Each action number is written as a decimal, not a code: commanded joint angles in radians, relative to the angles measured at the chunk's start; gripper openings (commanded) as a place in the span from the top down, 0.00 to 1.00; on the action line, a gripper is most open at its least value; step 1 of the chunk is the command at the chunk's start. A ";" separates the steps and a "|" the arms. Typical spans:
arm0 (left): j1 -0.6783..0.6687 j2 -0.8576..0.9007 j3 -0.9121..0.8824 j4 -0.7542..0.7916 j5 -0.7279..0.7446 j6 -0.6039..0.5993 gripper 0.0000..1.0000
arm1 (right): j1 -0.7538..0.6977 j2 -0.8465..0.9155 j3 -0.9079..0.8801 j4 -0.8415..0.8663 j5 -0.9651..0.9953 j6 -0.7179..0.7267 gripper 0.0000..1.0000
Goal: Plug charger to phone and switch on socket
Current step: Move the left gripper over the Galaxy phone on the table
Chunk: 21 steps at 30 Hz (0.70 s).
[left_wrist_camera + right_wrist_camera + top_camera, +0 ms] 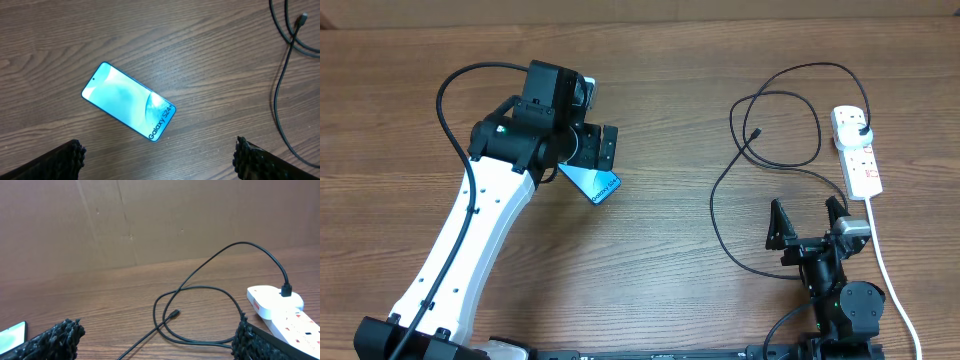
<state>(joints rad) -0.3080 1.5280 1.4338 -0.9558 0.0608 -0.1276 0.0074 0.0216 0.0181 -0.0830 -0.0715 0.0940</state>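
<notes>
My left pincer [598, 148] hangs over the phone [598, 186] with its fingers [62, 161] spread wide, holding nothing. The phone lies flat, screen up, just to 9 o'clock of the middle of the table [660, 60]. In my left wrist view its long axis runs from 10 o'clock to 4 o'clock, with the small text at the 4 o'clock end. It is between my fingers' lines but touches neither.

My right pincer [807, 225] sits at about 5 o'clock on the table, also spread wide and empty.

The socket [860, 155] lies at 3 o'clock, with its long axis near 12 to 6. Its white cord [892, 285] leaves the 6 o'clock end.

The charger [713, 205] loops between the socket and the middle of the table. Its plug [861, 128] stands in the socket's 12 o'clock end. Its connector tip [757, 133] lies loose on the wood, pointing toward roughly 1 o'clock, well apart from the phone.
</notes>
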 commanded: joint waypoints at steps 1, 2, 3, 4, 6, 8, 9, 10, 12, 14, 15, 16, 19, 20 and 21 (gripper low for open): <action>-0.006 0.002 0.020 -0.002 0.014 0.017 0.00 | 0.005 -0.002 -0.010 0.003 0.003 0.002 0.00; -0.006 0.002 0.020 0.002 0.013 0.016 0.00 | 0.005 -0.002 -0.010 0.003 0.003 0.002 0.00; -0.006 0.003 0.020 0.010 0.014 0.016 0.00 | 0.005 -0.002 -0.010 0.003 0.003 0.002 0.00; -0.006 0.003 0.020 0.019 0.014 0.015 0.00 | 0.005 -0.002 -0.010 0.003 0.003 0.002 0.00; -0.006 0.003 0.020 0.036 0.008 0.005 0.00 | 0.005 -0.002 -0.010 0.003 0.003 0.002 0.00; -0.006 0.004 0.020 0.036 -0.013 -0.037 0.00 | 0.005 -0.002 -0.010 0.003 0.003 0.002 0.00; -0.006 0.005 0.020 0.035 -0.027 -0.060 0.00 | 0.005 -0.002 -0.010 0.003 0.004 0.002 0.00; -0.006 0.008 0.020 0.034 -0.048 -0.093 0.00 | 0.005 -0.002 -0.010 0.003 0.004 0.002 0.00; -0.006 0.016 0.020 0.033 -0.076 -0.137 0.00 | 0.005 -0.002 -0.010 0.003 0.003 0.002 0.00; -0.006 0.028 0.020 0.032 -0.093 -0.174 0.00 | 0.005 -0.002 -0.010 0.003 0.003 0.002 0.00; -0.006 0.037 0.020 0.032 -0.095 -0.190 0.00 | 0.005 -0.002 -0.010 0.003 0.003 0.002 0.00; -0.006 0.046 0.020 0.032 -0.094 -0.201 0.00 | 0.005 -0.002 -0.010 0.003 0.003 0.002 0.00; -0.006 0.080 0.022 0.026 -0.094 -0.223 0.00 | 0.005 -0.002 -0.010 0.003 0.003 0.002 0.00; -0.006 0.093 0.022 0.024 -0.095 -0.233 0.00 | 0.005 -0.002 -0.010 0.003 0.003 0.002 0.00; -0.006 0.108 0.022 0.022 -0.094 -0.241 0.00 | 0.005 -0.002 -0.010 0.003 0.003 0.002 0.00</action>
<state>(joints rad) -0.3080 1.5970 1.4338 -0.9283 -0.0132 -0.3099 0.0074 0.0216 0.0181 -0.0830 -0.0715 0.0940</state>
